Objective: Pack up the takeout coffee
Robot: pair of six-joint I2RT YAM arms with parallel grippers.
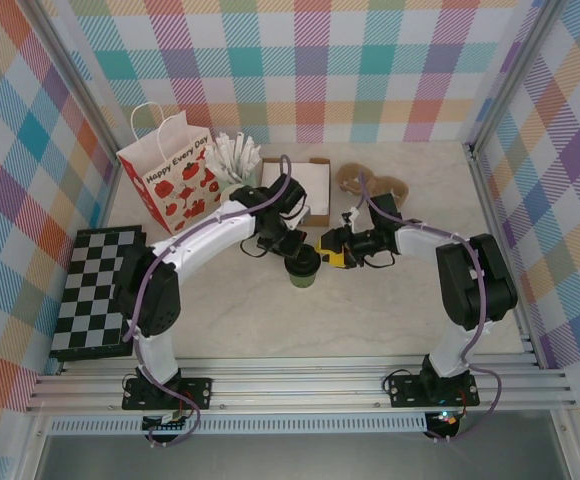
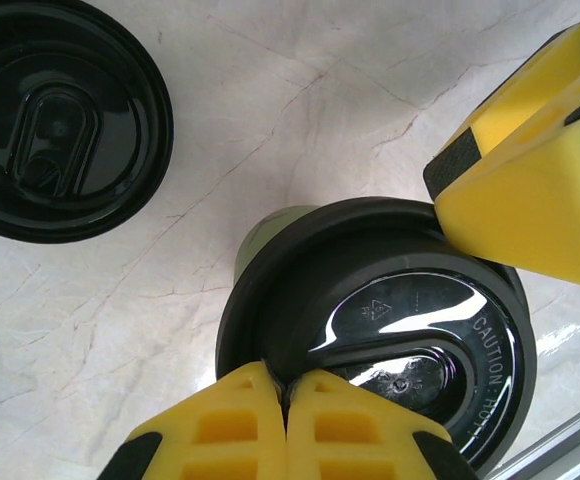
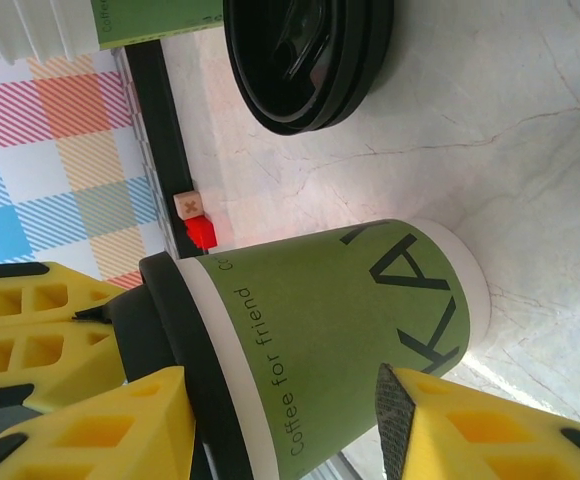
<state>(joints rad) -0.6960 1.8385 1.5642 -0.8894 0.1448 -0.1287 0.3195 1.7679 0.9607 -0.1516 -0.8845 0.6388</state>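
Observation:
The takeout coffee (image 1: 303,268), a green cup under a black lid (image 2: 400,320), stands upright on the marble table. Black side lettering shows on the cup (image 3: 360,320) in the right wrist view. My left gripper (image 2: 286,385) is shut, its yellow tips together and resting on the lid's near rim; it comes in over the cup from the left (image 1: 292,248). My right gripper (image 3: 280,400) is open beside the cup, one finger (image 3: 100,420) level with the lid, the other (image 3: 460,430) near the base. It sits just right of the cup (image 1: 333,250).
A loose black lid (image 2: 55,120) lies close beside the cup. A red-and-white paper bag (image 1: 175,180) stands back left, a white box (image 1: 308,188) and brown holders (image 1: 370,183) behind the cup. A checkerboard (image 1: 95,290) lies left. Metal frame rails edge the table.

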